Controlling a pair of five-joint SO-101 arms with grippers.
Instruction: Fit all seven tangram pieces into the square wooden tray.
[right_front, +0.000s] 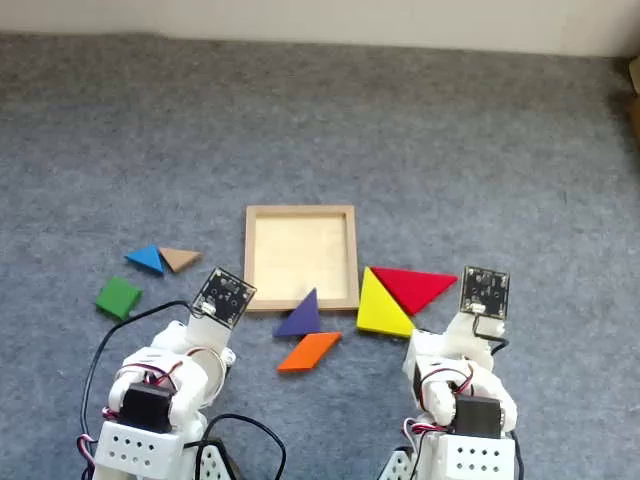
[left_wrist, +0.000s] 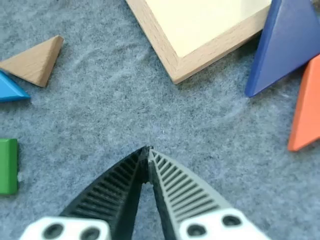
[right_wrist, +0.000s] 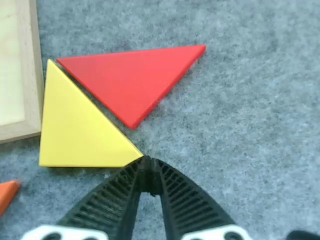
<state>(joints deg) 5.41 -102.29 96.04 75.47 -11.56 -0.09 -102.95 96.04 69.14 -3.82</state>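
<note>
From my remote station I see the square wooden tray (right_front: 300, 211) lying empty on grey carpet, with all 7 tangram pieces outside it. The left gripper (left_wrist: 148, 152) hangs over bare carpet, its 2 fingers pressed together on nothing. The right gripper (right_wrist: 148, 162) is likewise closed and empty, its tip just beside a corner of the yellow triangle (right_wrist: 80, 127). I judge several risks from here. The yellow triangle sits flush against the red triangle (right_wrist: 130, 80) and beside the tray's rim, so gripping either one may drag its neighbour or shove the tray out of place. The dark blue triangle (right_front: 300, 317) rests with its point over the tray's near rim, so a nudge could tip it or slide it off. Just below it lies the orange parallelogram (right_front: 309, 351), which could be knocked during a reach. The pieces are thin and flat on soft carpet, so fingers may skate over an edge instead of catching it. The blue triangle (right_front: 146, 258), tan triangle (right_front: 180, 259) and green square (right_front: 119, 297) lie well apart from the tray on the left. If the 2 large triangles go in badly, the rest may not fit. I can make out no writing, labels or brand marks on the tray or pieces.
</note>
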